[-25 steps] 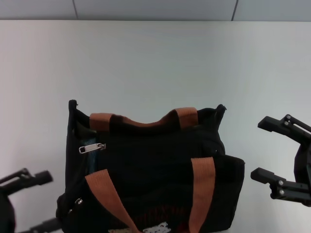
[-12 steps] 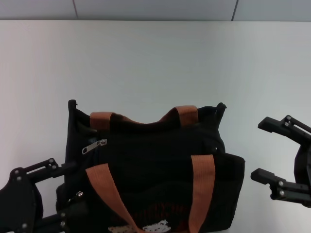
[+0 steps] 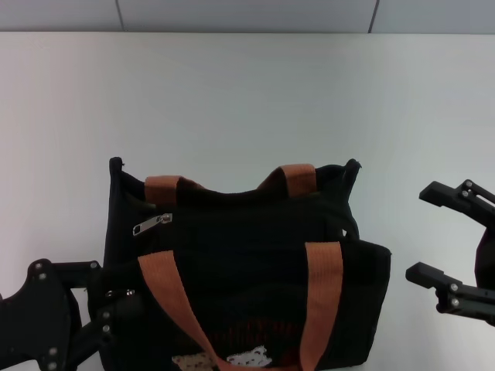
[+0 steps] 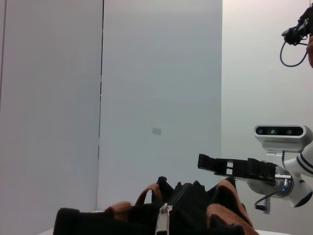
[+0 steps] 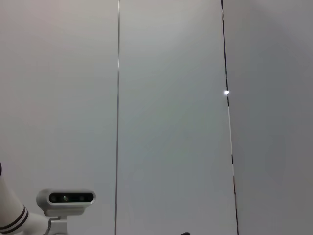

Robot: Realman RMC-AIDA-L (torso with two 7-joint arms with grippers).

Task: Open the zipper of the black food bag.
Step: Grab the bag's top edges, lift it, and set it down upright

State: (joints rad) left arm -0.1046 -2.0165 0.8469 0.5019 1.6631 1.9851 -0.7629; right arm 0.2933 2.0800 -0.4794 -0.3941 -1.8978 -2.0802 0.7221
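The black food bag (image 3: 247,255) stands on the white table at the front centre, its two orange-brown straps (image 3: 321,301) draped over it. The silver zipper pull (image 3: 152,224) lies near the bag's left top end, and the left wrist view shows it close up as zipper pull (image 4: 163,221). My left gripper (image 3: 107,292) is half open, its fingers against the bag's lower left end. My right gripper (image 3: 421,230) hangs open just right of the bag, apart from it. In the left wrist view the right gripper (image 4: 220,165) appears beyond the bag.
The white table (image 3: 247,100) stretches bare behind the bag to a grey wall. The right wrist view shows only wall panels and the other arm's white camera (image 5: 66,198).
My left gripper has risen and moved right from the front left corner until its fingers reach the bag's left end. The bag top shifted slightly. The right gripper drifted a little right.
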